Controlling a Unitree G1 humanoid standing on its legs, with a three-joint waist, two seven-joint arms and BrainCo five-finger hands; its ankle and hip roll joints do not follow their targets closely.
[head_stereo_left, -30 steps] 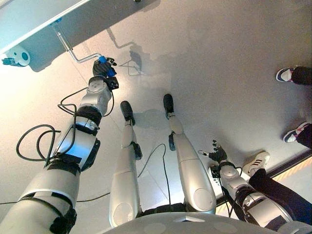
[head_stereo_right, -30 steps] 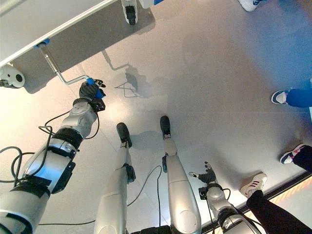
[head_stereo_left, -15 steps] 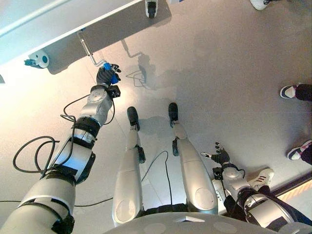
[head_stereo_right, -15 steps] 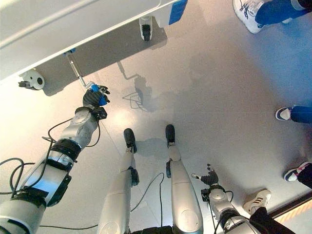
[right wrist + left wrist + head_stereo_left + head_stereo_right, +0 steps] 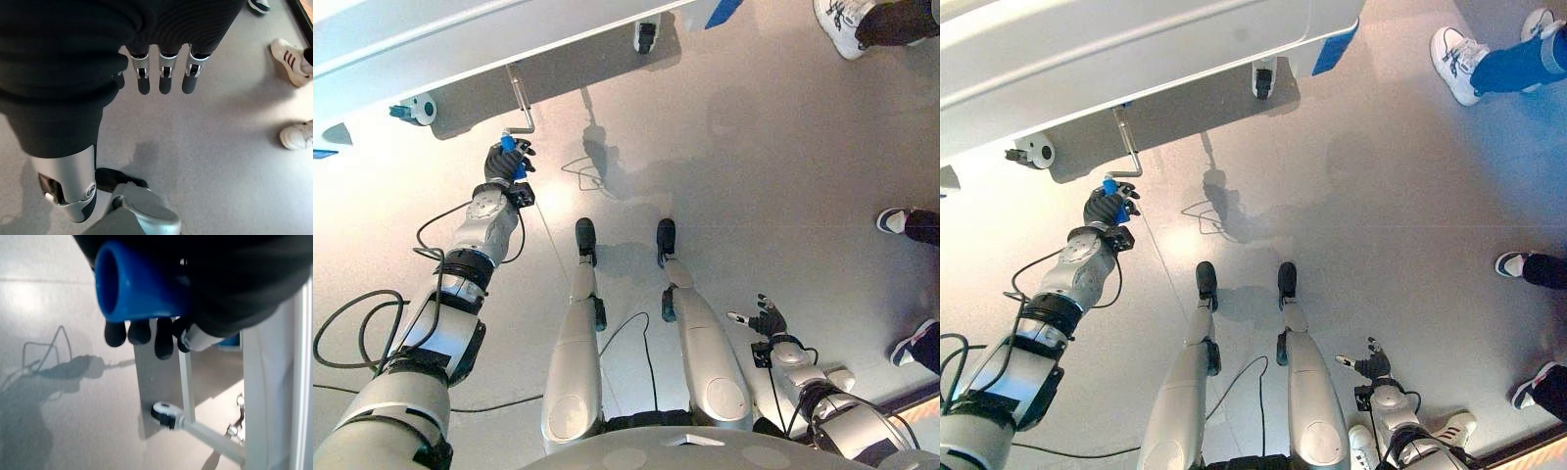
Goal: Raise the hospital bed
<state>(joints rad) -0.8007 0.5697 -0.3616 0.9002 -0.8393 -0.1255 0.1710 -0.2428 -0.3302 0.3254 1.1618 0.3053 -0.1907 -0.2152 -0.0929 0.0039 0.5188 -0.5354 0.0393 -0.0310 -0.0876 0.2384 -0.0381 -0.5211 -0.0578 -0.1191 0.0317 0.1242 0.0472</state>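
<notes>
Left hand curled round blue crank handle below hospital bed edge; right hand hangs open, fingers relaxed.

Left hand has swung blue crank handle round toward bed.

Bright overhead light glares off the pale floor below me, the bed frame casting a dark band of shadow beneath it, while the blue crank handle in my left hand blurs at close range.
</notes>
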